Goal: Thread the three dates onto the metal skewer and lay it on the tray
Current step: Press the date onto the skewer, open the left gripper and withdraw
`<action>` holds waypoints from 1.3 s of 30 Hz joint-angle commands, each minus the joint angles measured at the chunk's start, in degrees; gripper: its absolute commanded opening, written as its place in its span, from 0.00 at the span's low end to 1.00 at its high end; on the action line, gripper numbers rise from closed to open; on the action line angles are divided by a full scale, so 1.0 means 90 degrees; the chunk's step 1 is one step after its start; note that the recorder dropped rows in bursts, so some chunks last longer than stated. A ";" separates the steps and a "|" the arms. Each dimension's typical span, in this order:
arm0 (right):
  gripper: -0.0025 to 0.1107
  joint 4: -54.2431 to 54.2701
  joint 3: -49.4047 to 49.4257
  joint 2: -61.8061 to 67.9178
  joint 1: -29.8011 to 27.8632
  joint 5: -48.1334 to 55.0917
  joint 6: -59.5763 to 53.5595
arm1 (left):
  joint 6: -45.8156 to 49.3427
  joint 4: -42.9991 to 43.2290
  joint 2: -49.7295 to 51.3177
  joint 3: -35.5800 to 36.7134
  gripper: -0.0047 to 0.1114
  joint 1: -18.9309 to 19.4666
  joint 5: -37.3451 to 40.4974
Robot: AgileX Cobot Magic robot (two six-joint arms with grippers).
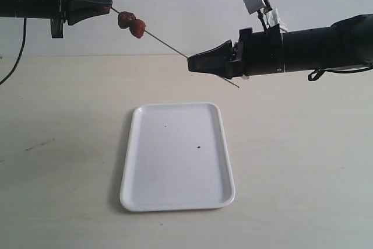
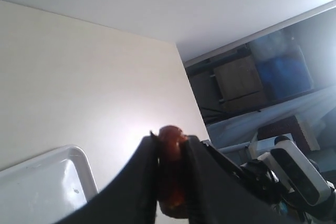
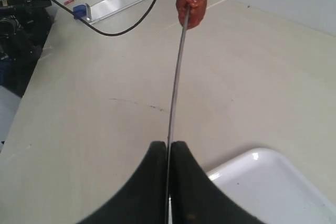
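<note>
Only two of the three dates (image 1: 132,23) are clearly seen threaded on the metal skewer (image 1: 166,44). The third date (image 2: 170,171) is largely hidden, pinched in the left gripper (image 1: 108,6). The skewer's right part is clamped by the right gripper (image 1: 191,62), in the air, apart from the tray (image 1: 175,167).

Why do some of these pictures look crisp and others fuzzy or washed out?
Exterior view: soft even light, faint shadows, tray and metal skewer crisp. Left wrist view: bright glare behind the date, and the left end effector fingers clamping it are dark and blurred. Right wrist view: the metal skewer is sharp, the right end effector fingers soft black shapes.
</note>
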 commanded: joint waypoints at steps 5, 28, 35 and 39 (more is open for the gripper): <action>0.02 0.0386 -0.0048 -0.0084 0.0148 0.0479 -0.0047 | 0.0064 0.0203 -0.0017 -0.0003 0.13 -0.0274 0.0411; 0.02 0.0295 -0.0048 -0.0084 0.0148 0.0288 0.0133 | 0.0089 0.0199 -0.0017 -0.0003 0.42 -0.0029 0.0411; 0.02 0.0295 -0.0048 -0.0084 0.0135 -0.0940 0.0697 | 0.0163 0.0146 -0.0031 -0.0003 0.42 0.0319 0.0411; 0.02 0.0214 -0.0048 -0.0084 0.0135 -0.0980 0.0779 | 0.0368 0.0172 -0.0031 -0.0003 0.42 0.0599 0.0411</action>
